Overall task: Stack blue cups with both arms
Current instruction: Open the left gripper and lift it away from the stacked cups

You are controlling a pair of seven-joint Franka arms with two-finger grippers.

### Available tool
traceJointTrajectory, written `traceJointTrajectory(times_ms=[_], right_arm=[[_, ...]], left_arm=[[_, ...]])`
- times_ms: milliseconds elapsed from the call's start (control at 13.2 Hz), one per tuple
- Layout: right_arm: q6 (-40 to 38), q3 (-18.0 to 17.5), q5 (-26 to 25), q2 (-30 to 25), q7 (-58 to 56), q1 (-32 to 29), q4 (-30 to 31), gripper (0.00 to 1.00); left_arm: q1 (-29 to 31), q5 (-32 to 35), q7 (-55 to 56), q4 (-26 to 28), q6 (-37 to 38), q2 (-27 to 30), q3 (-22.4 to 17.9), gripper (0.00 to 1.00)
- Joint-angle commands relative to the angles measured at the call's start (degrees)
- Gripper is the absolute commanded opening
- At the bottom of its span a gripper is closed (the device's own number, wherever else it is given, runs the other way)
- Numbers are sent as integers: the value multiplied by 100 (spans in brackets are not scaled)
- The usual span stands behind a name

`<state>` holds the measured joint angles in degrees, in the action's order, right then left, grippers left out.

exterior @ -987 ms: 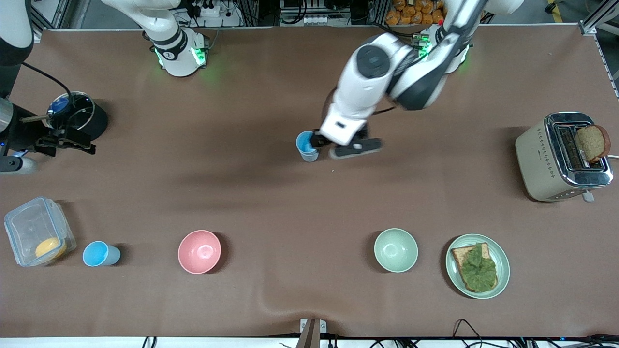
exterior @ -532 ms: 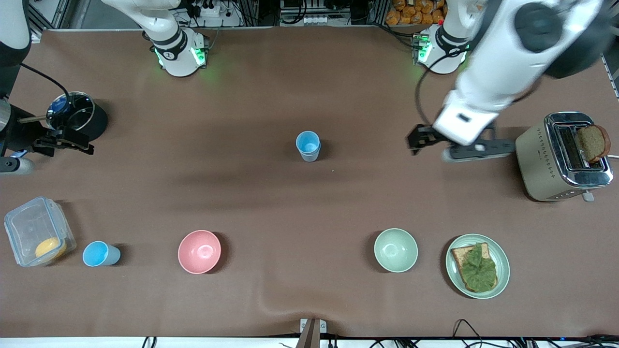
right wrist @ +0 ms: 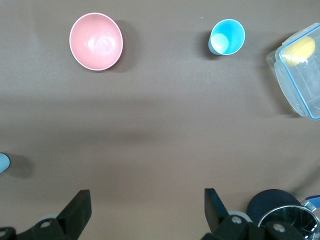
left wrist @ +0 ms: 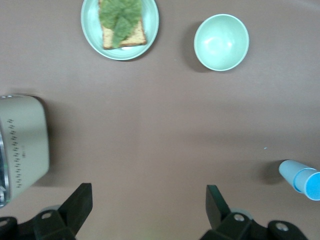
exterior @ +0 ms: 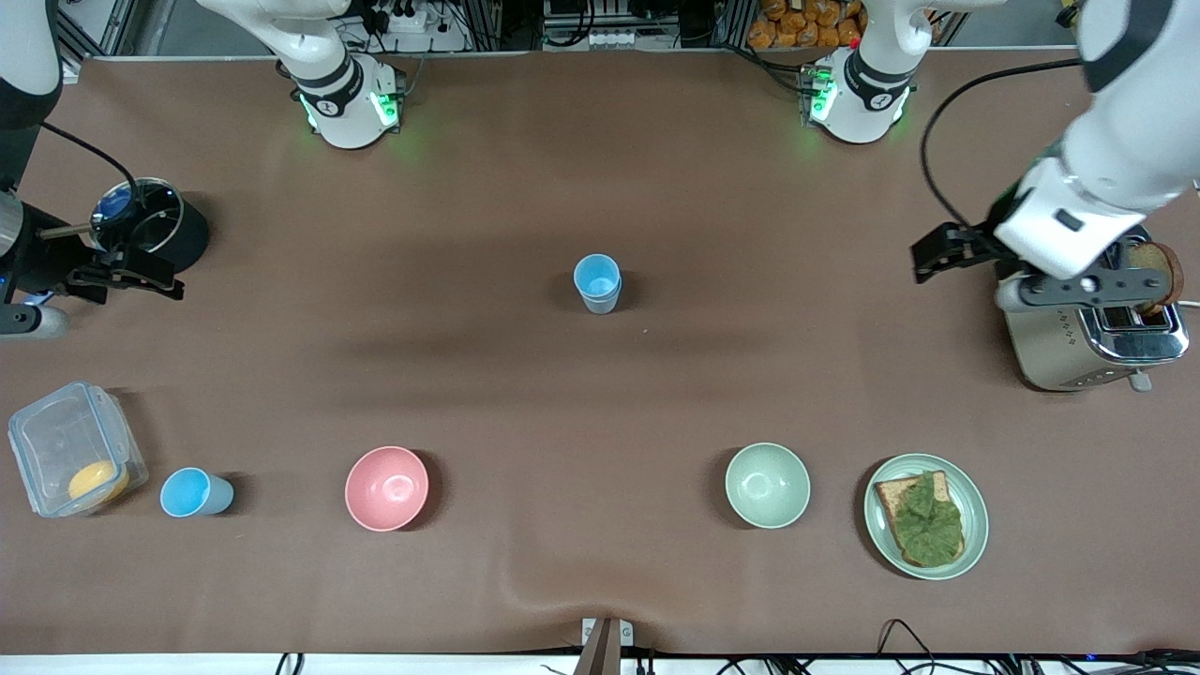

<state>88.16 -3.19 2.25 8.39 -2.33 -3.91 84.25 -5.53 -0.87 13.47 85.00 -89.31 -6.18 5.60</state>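
Beside the black pot (exterior: 155, 225) at the right arm's end of the table, the right gripper (exterior: 127, 272) hangs with its jaws spread wide and nothing between them; this arm waits. Nearer the front camera than the pot sits a clear lidded box (exterior: 73, 448), and just beside that box, toward the pink bowl (exterior: 386, 487), stands a single sky-blue cup (exterior: 192, 492), upright and alone. Moving on from the pink bowl toward the left arm's end, the stacked blue cups (exterior: 598, 282) stand at mid-table, farther from the front camera than both bowls, one nested upright in the other. Next comes the pale green bowl (exterior: 767, 485), then a plate (exterior: 975, 525) with lettuce on toast just beside it. Last, high over bare table beside the toaster (exterior: 1078, 361), the left gripper (exterior: 1027, 277) hovers, its jaws wide open and empty.

By my judgement one stack is made, yet the lone cup by the box is not yet joined to it. The risks from here: the left gripper is high up beside the toaster and its bread slice (exterior: 1158, 272), so a careless descent could knock them; and a reach for the lone cup could clip the box, since the two stand so near each other
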Motion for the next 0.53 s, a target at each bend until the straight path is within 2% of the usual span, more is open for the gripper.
traceJointTrajectory(times_ms=[0,228,456], right_arm=[[-89,-112,-50,58,83,-92,-128,100],[-98,-112,-50,66,40,-136,-128,100],[-106,-112,-58,66,39,-127,-128,100]], left_arm=[[254,26,-423,-63,194,256,56,100],[421,-97,-459,419,-16,643,55,100],[456,-27,-661,421,36,723,47,100]])
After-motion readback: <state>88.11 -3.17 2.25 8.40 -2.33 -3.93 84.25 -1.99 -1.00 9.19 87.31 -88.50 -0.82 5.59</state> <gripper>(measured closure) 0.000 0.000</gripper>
